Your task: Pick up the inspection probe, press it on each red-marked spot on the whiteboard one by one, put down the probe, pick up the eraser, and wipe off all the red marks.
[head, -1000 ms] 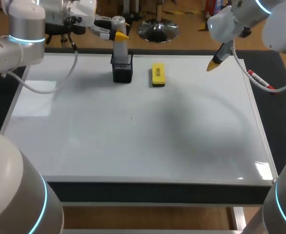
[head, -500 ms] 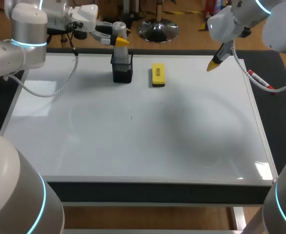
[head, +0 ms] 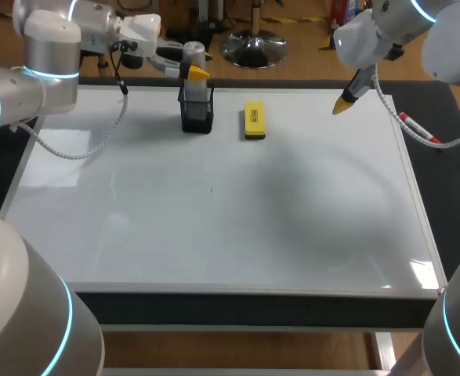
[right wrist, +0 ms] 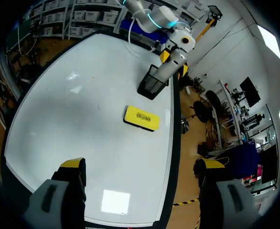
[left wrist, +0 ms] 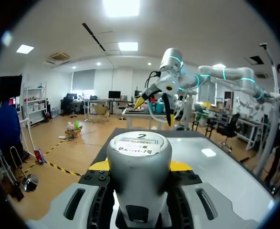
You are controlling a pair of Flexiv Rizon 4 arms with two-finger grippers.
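Note:
My left gripper (head: 192, 70) is shut on the inspection probe (head: 193, 56), a silver cylinder whose lower end reaches into the mouth of the black mesh holder (head: 197, 113) at the whiteboard's back. In the left wrist view the probe (left wrist: 139, 164) fills the gap between the yellow tips. The yellow eraser (head: 254, 121) lies flat just right of the holder. My right gripper (head: 342, 103) hangs open and empty above the back right of the whiteboard (head: 214, 227). The right wrist view shows the eraser (right wrist: 141, 118), holder (right wrist: 151, 85) and probe (right wrist: 171, 63) ahead of that gripper (right wrist: 142, 164). I see no red marks.
A red marker pen (head: 418, 131) lies just off the whiteboard's right edge. A tiny dark speck (head: 211, 189) shows near the board's middle. A dark frame rims the board.
My left arm's wrist has moved down, and the probe now sits a little lower over the holder. The right arm has stayed put.

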